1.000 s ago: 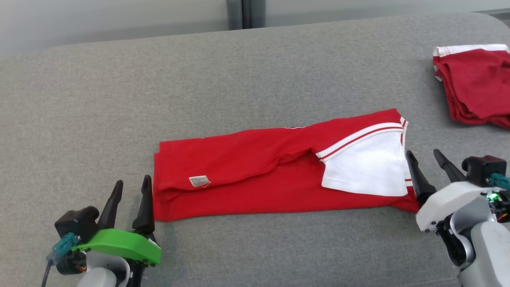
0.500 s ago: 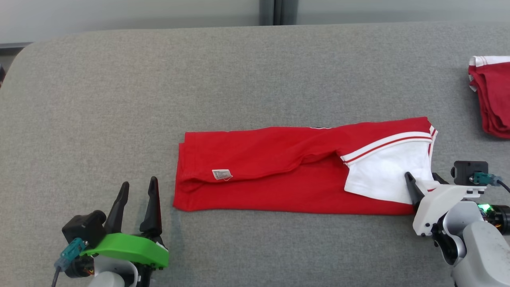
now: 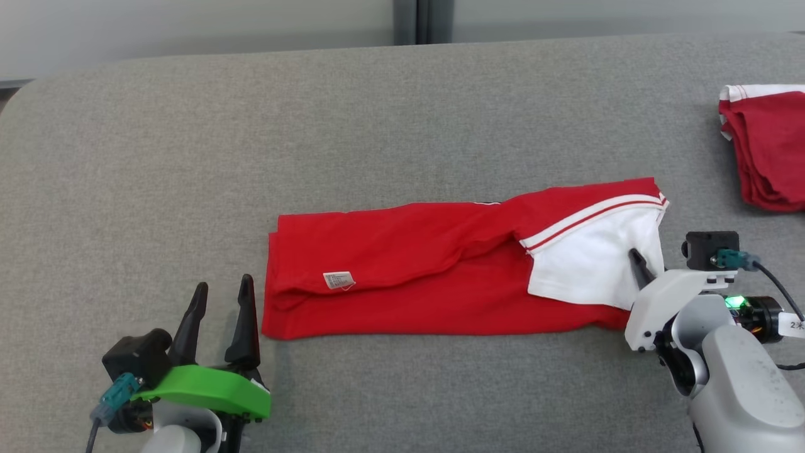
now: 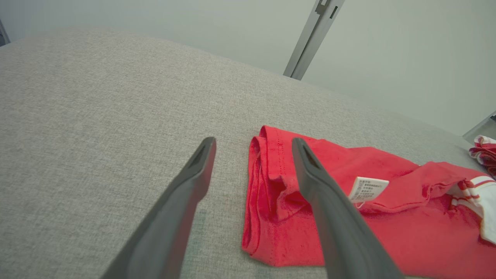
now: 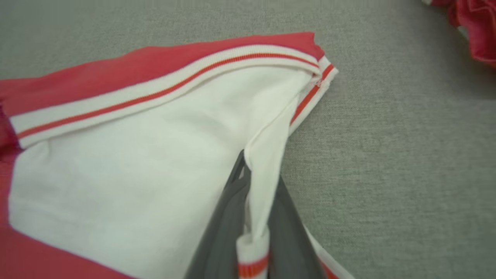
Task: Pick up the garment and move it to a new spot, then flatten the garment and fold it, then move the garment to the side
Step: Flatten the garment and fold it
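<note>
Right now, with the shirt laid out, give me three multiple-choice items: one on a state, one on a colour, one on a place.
1. Beside the shirt, the left gripper is:
A. shut on it
B. open
C. shut on a tag

2. The panel pinched by the right gripper is:
A. black
B. green
C. white

3. The second red pile lies:
A. far right on the grey surface
B. on the shirt
C. by the left gripper

Key: B, its fingers stand apart; C, white cloth sits between the closed fingers; A, it lies at the head view's right edge.
</note>
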`<state>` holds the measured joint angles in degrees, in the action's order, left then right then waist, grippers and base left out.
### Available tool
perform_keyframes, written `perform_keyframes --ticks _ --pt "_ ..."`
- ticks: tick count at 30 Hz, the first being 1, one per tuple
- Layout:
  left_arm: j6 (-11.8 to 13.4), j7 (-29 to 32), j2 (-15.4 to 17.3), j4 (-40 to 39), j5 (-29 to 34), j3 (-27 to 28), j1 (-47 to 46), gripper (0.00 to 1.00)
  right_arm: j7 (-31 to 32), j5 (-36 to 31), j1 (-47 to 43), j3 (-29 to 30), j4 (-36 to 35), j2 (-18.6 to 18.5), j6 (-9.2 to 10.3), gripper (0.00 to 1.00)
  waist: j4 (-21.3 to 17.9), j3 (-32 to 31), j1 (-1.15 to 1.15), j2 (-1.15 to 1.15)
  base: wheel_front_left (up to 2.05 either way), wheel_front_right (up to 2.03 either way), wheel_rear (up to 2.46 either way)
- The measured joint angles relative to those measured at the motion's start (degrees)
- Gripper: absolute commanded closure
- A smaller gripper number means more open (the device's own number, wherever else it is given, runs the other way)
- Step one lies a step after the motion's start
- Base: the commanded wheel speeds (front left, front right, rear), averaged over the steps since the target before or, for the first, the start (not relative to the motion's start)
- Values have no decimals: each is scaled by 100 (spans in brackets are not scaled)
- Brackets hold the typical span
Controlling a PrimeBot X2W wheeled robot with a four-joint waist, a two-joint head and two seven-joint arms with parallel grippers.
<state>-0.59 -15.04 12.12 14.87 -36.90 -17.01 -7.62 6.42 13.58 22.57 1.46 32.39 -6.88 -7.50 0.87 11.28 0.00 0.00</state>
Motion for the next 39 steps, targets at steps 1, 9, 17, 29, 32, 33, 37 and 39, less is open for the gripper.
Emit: perform_keyframes --ticks 1,9,17,29,32,33,37,39 --pt "-10 0 -10 7 8 2 -1 0 -26 0 15 20 -33 -37 0 100 -23 -13 0 0 0 0 0" --pt "-49 0 -68 36 65 27 6 0 29 11 -138 370 -686 -449 -2 100 -203 -152 0 0 0 0 0" --pt "-91 0 -93 62 97 35 23 0 270 4 -433 733 -1319 -455 -2 100 -309 -275 0 0 0 0 0" --pt "-100 0 -99 167 96 26 55 0 502 154 -519 -376 -2210 63 -1 100 -186 -479 0 0 0 0 0" --pt "-101 0 -100 174 80 30 107 0 549 270 -515 -820 -2261 211 -1 100 -145 -516 0 0 0 0 0" --pt "-100 0 -100 170 79 40 108 0 550 360 -478 -1076 -2235 282 -1 100 -122 -530 0 0 0 0 0" --pt "-101 0 -113 166 78 41 108 0 541 474 -235 -1593 -1984 378 -1 100 -53 -529 0 0 0 0 0" --pt "-120 0 -125 163 73 42 107 0 538 505 -95 -1851 -1802 392 -1 100 -11 -520 0 0 0 0 0"
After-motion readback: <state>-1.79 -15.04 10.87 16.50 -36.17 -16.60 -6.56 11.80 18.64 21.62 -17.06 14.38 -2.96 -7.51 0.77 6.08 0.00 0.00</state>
